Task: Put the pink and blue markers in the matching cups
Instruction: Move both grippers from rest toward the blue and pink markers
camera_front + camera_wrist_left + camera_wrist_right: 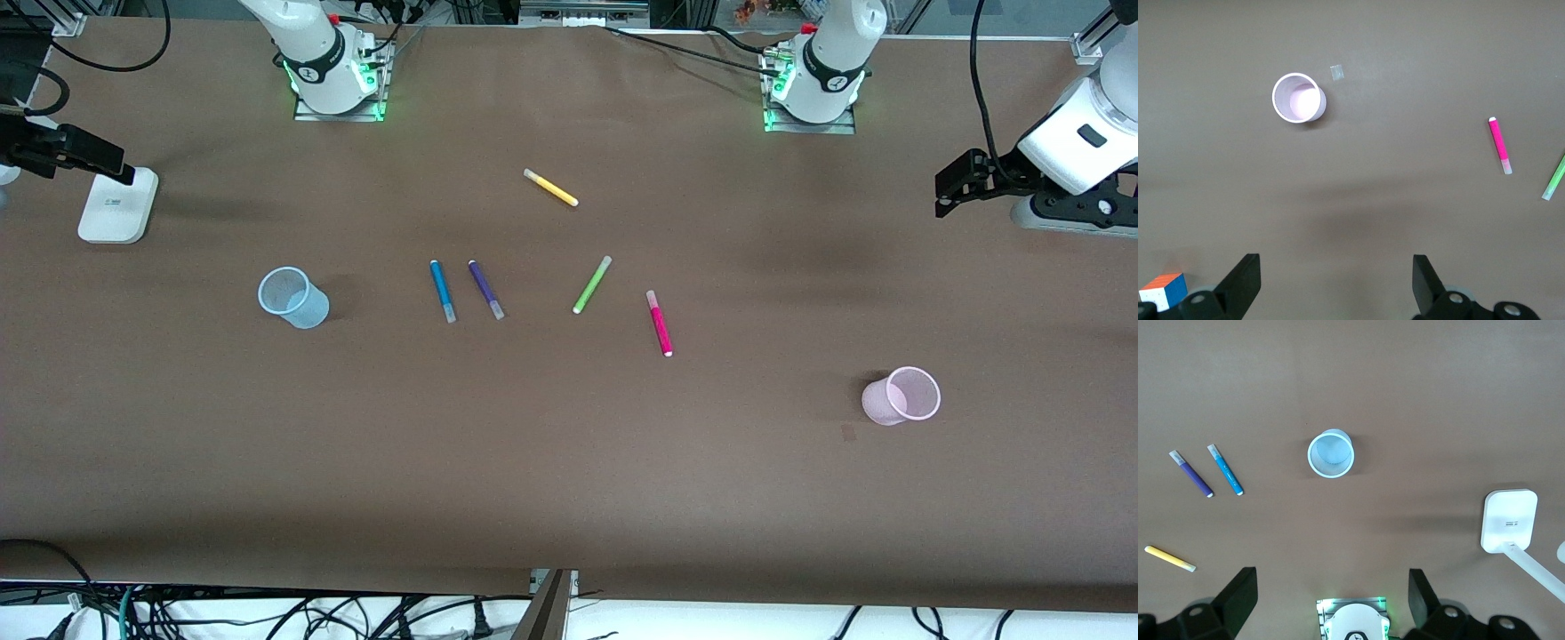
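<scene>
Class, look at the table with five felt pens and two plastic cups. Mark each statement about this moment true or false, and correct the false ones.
1. The light blue translucent cup stands empty. True.
2. The magenta-pink pen is inside the light pink translucent cup. False: it lies on the brown table, apart from that cup.
3. The blue pen lies beside the purple pen. True.
4. The left gripper holds a pen. False: it is open and holds nothing.
5. The right gripper is open. True.
</scene>
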Controlling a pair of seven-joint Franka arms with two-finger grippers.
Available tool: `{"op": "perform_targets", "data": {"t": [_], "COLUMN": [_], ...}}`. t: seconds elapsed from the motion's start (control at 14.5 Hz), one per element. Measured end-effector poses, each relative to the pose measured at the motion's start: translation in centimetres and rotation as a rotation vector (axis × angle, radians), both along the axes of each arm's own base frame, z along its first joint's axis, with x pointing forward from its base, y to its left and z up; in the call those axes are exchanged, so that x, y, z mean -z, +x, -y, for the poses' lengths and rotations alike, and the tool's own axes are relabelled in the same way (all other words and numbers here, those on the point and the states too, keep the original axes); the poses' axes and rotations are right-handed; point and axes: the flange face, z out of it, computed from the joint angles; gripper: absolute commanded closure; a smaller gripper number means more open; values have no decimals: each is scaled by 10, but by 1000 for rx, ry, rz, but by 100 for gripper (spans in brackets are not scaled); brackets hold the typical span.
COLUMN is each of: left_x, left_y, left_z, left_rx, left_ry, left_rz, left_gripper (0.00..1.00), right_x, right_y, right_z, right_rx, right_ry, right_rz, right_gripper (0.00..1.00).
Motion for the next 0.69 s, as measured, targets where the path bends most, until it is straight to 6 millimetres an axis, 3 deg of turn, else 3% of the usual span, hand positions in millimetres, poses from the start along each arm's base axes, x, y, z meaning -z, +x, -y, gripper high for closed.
{"op": "perform_targets", "data": {"t": [0.34,0.69], "left_x": [17,19], "left_y": [7,8], "left_z": [3,3], "left_rx": [4,5], "left_ry": [3,4], "left_rz": [-37,-41], "left_gripper": [0,0], "right_x": [0,0], "right_y": [0,0], "right_z": [0,0], "right_rx": [0,0], "right_ry": [0,0], "right_rz": [0,0], "right_gripper": [0,0]}}
